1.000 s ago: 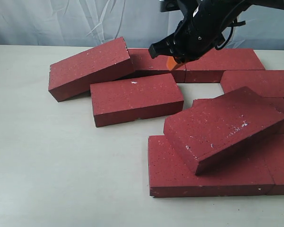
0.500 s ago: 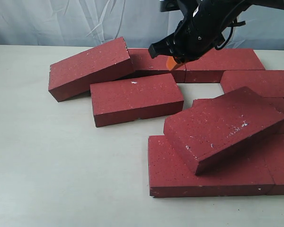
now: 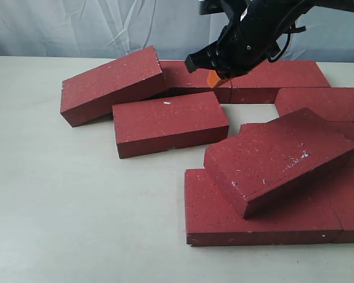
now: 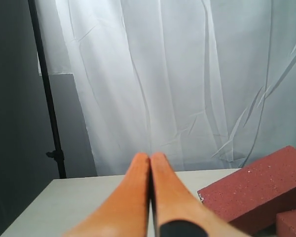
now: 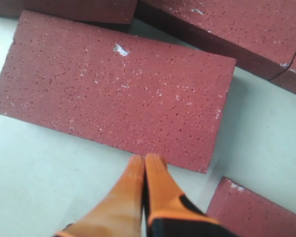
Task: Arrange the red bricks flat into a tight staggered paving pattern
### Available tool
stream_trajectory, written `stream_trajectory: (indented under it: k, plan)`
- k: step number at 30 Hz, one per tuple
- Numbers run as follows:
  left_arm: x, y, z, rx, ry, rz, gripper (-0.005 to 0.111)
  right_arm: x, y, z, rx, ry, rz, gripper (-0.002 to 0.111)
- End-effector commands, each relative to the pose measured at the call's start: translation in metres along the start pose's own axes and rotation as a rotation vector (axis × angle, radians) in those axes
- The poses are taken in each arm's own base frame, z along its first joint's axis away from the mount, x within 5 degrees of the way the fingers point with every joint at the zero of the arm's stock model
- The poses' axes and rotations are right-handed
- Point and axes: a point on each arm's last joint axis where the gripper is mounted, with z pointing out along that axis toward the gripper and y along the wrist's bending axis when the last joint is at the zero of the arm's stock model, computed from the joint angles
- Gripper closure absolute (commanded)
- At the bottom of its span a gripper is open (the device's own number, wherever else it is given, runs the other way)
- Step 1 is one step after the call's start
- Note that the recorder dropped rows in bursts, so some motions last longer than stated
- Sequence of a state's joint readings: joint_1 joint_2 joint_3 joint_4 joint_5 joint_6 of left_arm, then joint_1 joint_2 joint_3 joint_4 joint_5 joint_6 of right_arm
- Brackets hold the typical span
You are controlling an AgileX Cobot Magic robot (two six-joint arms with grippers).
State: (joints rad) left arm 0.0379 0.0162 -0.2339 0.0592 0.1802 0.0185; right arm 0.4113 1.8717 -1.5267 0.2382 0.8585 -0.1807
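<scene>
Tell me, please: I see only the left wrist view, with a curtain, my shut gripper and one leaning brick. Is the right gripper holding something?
Observer: No. The right gripper is shut and empty, and it hangs over one long edge of a flat brick.
Operator: Do all the other bricks lie flat?
Observer: No. The exterior view shows a tilted brick lying on top of the front row bricks.
Operator: And the leaning brick that I see, what does it lean on?
Observer: Its raised end rests on a back row brick.
</scene>
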Motion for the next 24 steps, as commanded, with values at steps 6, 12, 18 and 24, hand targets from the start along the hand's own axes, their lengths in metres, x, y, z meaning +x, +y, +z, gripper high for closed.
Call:
stream_trajectory:
  k: [6,12,18,24]
  plan:
    - [0.012,-0.002,0.016,0.022,0.335,-0.055,0.107,-0.002,0.0,-0.005,0.003,-0.013,-0.003,0.109]
    - [0.016,-0.002,0.038,0.028,0.591,-0.074,0.107,-0.002,0.0,-0.005,0.003,-0.013,-0.003,0.109]
    - [0.028,-0.003,0.067,0.022,0.904,-0.101,0.107,-0.002,0.0,-0.005,0.003,-0.015,-0.003,0.109]
    - [0.041,-0.009,0.095,0.034,1.007,-0.175,0.107,-0.002,0.0,-0.005,0.003,-0.015,-0.003,0.109]
